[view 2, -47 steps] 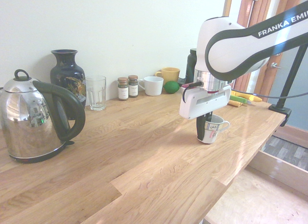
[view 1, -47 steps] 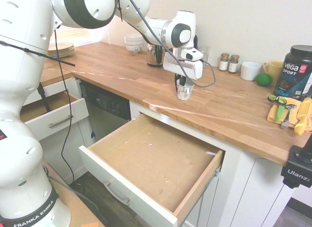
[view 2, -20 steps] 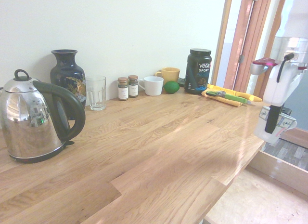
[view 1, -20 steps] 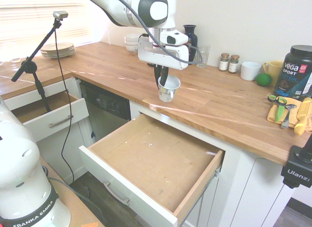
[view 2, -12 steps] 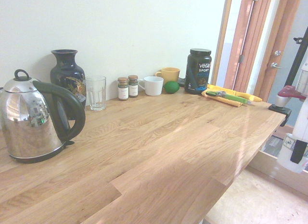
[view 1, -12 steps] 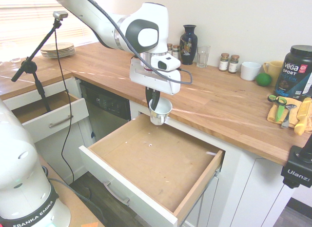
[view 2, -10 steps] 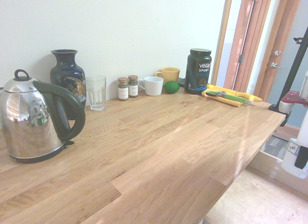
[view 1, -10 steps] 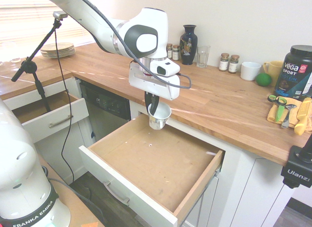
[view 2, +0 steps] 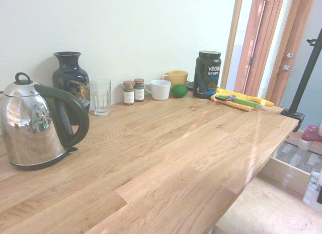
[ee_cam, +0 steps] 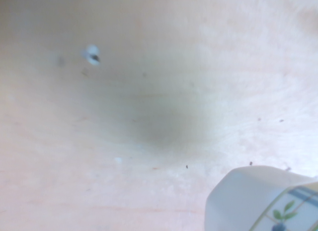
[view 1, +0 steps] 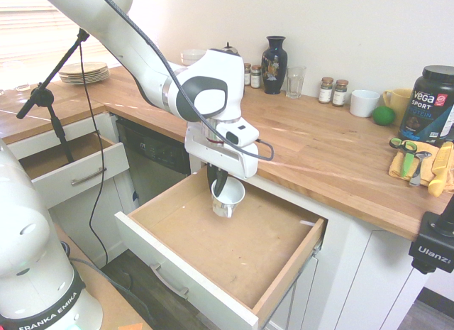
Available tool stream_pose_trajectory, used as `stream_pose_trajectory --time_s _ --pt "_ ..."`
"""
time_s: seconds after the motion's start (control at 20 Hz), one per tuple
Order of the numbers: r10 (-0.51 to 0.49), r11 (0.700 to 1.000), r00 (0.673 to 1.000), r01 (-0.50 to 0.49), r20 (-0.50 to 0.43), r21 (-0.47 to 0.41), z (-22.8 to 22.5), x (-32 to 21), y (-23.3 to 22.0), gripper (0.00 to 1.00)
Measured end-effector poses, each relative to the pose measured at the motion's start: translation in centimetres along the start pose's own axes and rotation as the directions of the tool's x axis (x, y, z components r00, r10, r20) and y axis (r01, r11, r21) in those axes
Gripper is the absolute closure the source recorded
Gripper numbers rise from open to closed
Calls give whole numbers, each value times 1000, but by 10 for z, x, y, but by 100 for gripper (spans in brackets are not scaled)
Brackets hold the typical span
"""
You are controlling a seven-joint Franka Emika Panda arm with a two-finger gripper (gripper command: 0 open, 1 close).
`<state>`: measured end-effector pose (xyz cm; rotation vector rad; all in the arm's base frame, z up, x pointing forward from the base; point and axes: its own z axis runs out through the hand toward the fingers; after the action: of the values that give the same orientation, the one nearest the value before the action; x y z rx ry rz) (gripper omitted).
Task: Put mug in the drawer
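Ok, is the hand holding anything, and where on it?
Yes, the hand has the mug by its side wall, near the rim.

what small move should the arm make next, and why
Probably lower the mug a little further, straight down, before letting go: the end effector is shut on it, it hangs inside the outline of the open drawer, and it seems not yet to rest on the wooden bottom, though the contact is hard to judge.

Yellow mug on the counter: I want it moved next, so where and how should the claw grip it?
Probably the yellow mug's rim, from above: its mouth faces up, while the green ball crowds its front in the second exterior view.
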<state>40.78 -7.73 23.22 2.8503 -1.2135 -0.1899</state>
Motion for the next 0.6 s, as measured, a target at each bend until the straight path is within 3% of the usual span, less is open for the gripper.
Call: stream_pose_trajectory --time_s 0.55,0.6 --pt "-2 999 1000 3 28 -40 56 13 -9 100" --pt "0 999 1000 2 27 -41 57 14 -10 0"
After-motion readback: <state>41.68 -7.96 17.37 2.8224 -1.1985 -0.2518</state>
